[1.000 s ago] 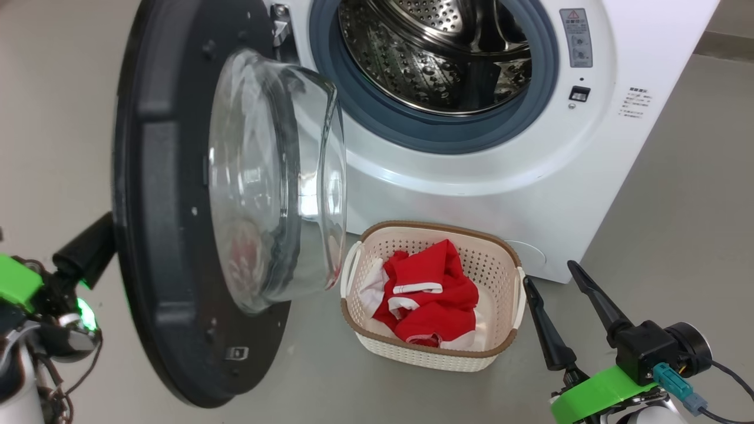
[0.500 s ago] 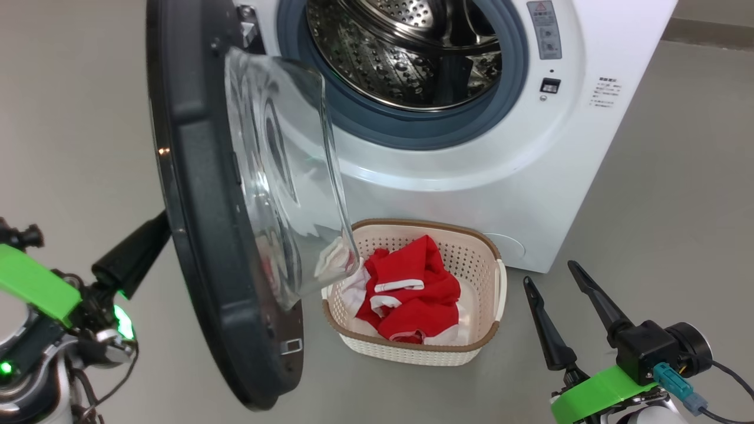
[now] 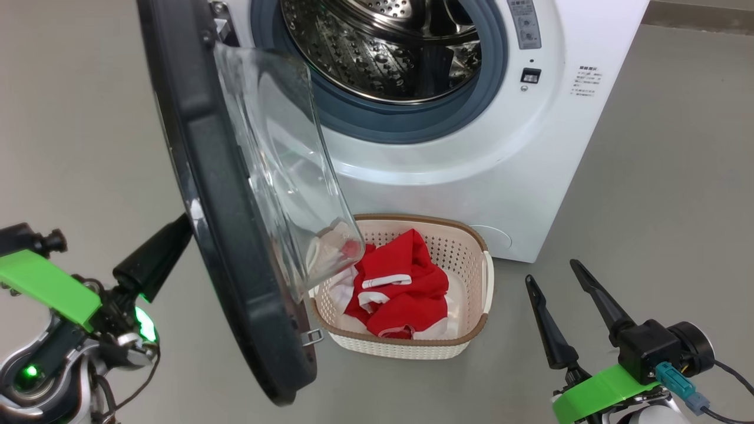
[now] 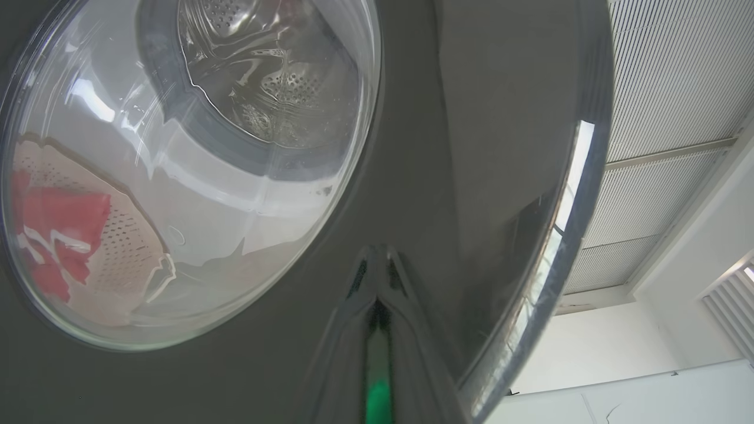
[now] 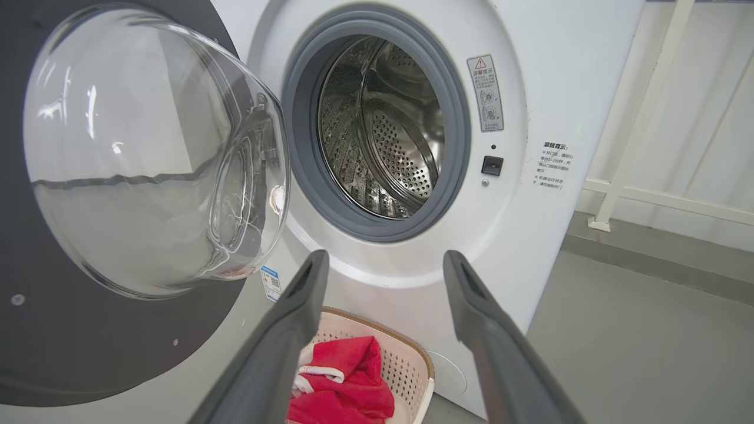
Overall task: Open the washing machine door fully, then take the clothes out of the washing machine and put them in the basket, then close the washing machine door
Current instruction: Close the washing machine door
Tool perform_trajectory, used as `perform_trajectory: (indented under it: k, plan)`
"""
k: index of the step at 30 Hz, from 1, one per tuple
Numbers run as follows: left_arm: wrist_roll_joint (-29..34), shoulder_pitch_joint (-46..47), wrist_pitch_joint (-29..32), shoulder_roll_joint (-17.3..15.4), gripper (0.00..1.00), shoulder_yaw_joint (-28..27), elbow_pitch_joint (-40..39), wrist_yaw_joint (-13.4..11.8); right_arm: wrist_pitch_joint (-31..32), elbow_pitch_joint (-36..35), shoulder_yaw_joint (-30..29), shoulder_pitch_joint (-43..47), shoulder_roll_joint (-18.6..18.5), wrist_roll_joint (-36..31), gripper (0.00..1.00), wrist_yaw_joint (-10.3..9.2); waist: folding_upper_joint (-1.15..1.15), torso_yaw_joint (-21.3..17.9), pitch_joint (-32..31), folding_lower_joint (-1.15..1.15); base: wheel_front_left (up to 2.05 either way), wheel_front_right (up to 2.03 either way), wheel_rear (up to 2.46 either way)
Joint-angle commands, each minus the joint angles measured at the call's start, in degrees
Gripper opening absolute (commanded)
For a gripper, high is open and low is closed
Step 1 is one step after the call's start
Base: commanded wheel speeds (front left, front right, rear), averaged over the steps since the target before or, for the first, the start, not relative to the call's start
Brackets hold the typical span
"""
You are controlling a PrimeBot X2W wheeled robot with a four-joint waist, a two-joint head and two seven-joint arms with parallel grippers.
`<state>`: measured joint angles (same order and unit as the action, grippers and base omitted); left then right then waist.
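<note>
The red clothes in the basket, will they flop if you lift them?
Probably floppy: the red clothes lie crumpled in folds in the basket. Likely light too, being thin fabric. They should not roll, just sag and drape.

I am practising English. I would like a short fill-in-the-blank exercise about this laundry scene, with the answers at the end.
The clothes in the basket are ____ with white trim.
The left gripper is shut, while the right gripper is ____.
The washing machine door has a wide ____ rim.
Answers: red; open; black.
</note>
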<state>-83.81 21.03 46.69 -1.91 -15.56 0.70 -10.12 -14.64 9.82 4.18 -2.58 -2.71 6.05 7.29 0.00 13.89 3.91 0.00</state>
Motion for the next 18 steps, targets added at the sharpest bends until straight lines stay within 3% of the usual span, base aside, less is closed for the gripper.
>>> perform_trajectory:
  k: [1, 18]
  plan:
    - [-0.8, 0.32, 0.0, -0.98, 0.0, -0.66, -2.31, -0.06, -0.36, -1.51, 1.16, -2.14, -0.17, -0.03, 1.0, 0.2, 0.0, -0.18, 0.09, 0.0, 0.0, 0.0, 0.0]
    - [-1.83, -0.48, -1.69, -0.98, 0.0, 1.02, -3.0, 0.14, -0.36, -1.65, 0.67, -2.35, -0.17, -0.06, 1.0, 0.2, 0.0, -0.97, 0.64, 0.0, 0.0, 0.0, 0.0]
